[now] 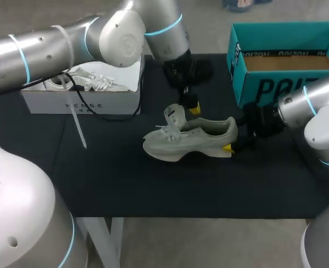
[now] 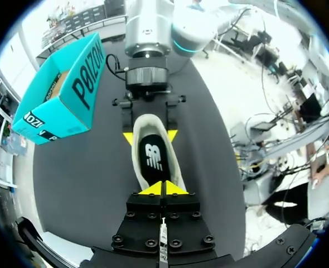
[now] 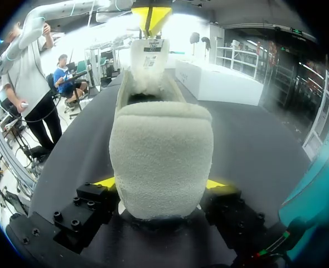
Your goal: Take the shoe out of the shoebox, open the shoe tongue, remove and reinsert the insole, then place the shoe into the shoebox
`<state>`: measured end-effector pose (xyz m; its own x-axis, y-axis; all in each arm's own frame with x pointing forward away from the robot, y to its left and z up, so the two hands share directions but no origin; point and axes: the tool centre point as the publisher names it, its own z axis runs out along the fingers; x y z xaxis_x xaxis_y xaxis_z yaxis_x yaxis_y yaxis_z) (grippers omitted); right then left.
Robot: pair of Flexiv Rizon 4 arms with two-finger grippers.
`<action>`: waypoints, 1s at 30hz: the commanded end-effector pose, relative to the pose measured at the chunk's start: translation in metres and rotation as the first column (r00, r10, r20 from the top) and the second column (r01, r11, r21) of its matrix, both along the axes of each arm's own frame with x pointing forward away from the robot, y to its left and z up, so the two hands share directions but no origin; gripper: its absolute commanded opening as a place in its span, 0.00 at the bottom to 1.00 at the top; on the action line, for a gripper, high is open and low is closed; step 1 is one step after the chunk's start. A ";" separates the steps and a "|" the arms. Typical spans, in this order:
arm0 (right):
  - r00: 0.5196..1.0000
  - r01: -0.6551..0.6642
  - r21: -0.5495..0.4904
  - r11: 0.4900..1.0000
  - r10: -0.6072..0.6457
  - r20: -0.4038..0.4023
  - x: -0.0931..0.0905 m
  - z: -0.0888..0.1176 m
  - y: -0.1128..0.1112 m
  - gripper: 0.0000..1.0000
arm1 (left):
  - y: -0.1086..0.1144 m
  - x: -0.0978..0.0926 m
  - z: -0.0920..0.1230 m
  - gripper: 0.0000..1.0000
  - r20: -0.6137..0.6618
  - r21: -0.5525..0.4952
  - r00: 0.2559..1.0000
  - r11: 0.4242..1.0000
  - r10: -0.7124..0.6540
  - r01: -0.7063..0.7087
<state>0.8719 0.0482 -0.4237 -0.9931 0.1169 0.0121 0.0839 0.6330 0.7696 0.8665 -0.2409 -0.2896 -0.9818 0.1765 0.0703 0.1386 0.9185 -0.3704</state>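
A pale grey-green shoe (image 1: pixel 203 137) stands on its sole in the middle of the black table, toe toward my left. Its tongue (image 1: pixel 174 115) stands pulled up and away from the opening, pinched by my left gripper (image 1: pixel 191 108), which is shut on it from above. In the left wrist view the black insole (image 2: pixel 153 159) shows inside the shoe just ahead of the closed yellow tips of my left gripper (image 2: pixel 163 188). My right gripper (image 1: pixel 230 146) holds the heel, one yellow fingertip (image 3: pixel 106 182) on each side. The teal shoebox (image 1: pixel 265 89) stands open at the back right.
A white shoebox (image 1: pixel 81 101) with a second pale shoe (image 1: pixel 81 82) in it sits at the back left. A black cable loops down its front. The black table mat (image 1: pixel 125 178) reaches to the front edge.
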 end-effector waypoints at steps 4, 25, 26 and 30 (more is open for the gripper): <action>1.000 0.002 -0.004 1.000 -0.002 0.000 -0.001 -0.002 0.002 0.00 | -0.015 -0.014 -0.014 0.00 0.079 -0.024 0.996 0.999 -0.035 0.037; 1.000 0.002 -0.004 1.000 -0.002 0.000 -0.001 -0.002 0.002 0.00 | -0.044 0.005 -0.063 0.00 0.056 0.000 0.998 0.999 -0.034 0.034; 1.000 0.002 -0.004 1.000 -0.002 0.000 -0.001 -0.002 0.002 0.00 | -0.044 0.007 -0.064 0.00 0.050 -0.002 0.998 1.000 -0.030 0.030; 1.000 0.002 -0.004 1.000 -0.002 0.000 -0.001 -0.002 0.002 0.00 | -0.045 0.011 -0.070 0.00 0.026 0.003 0.999 1.000 -0.028 0.028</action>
<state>0.8718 0.0483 -0.4237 -0.9931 0.1168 0.0121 0.0839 0.6330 0.7696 0.8693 -0.2810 -0.3518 -0.9808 0.1927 0.0291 0.1691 0.9158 -0.3642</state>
